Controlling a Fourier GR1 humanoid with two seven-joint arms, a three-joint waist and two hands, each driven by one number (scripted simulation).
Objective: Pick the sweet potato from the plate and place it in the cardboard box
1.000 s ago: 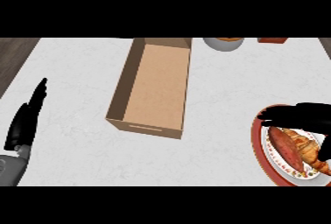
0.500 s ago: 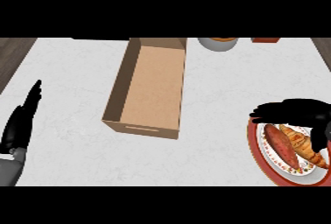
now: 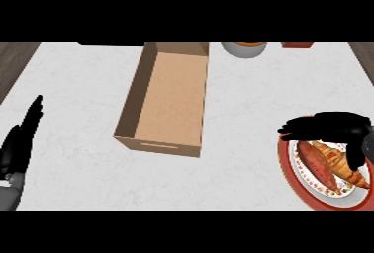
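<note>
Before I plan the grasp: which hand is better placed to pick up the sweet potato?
Right hand: it hovers over the red-rimmed round plate holding the orange sweet potato. Left hand rests open at the left edge.

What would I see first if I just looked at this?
Probably the big open box in the middle of the white counter. Next, the right hand hovering over the plate at the right edge, where the sweet potato lies. The left hand rests at the left edge.

White marbled counter (image 3: 87, 163) with cardboard box (image 3: 171, 96), red-rimmed plate (image 3: 292, 173), grey bowl (image 3: 245, 49) on it.
</note>
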